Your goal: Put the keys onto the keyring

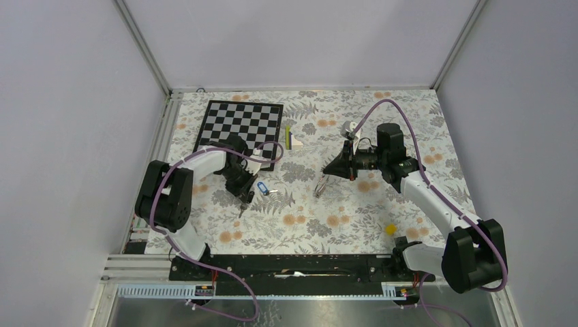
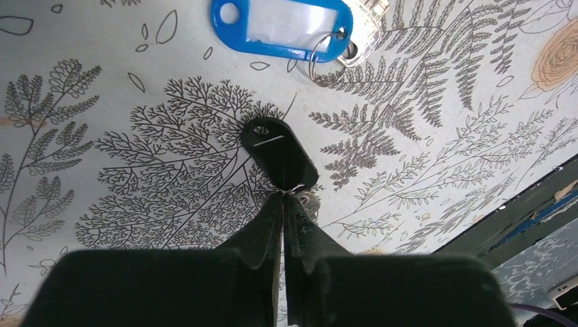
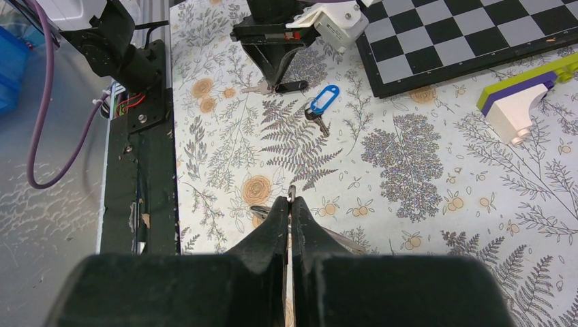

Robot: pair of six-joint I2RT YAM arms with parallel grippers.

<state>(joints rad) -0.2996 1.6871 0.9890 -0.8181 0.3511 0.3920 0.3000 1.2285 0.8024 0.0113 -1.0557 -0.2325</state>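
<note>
A table under a flowery cloth, grey walls around. The left gripper has its jaws pinched together on the black key, which lies flat on the cloth. The blue-tagged key sits just beyond. The right gripper is clamped on the keyring near the table's middle. The keys look light, stiff and slippery, so the plastic head is likely the best hold, with its hole left free.

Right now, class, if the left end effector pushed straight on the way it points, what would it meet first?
The black-headed key, pinched in the left end effector; pointing down, it would probably press into the floral table beneath. Depth is unclear.
</note>
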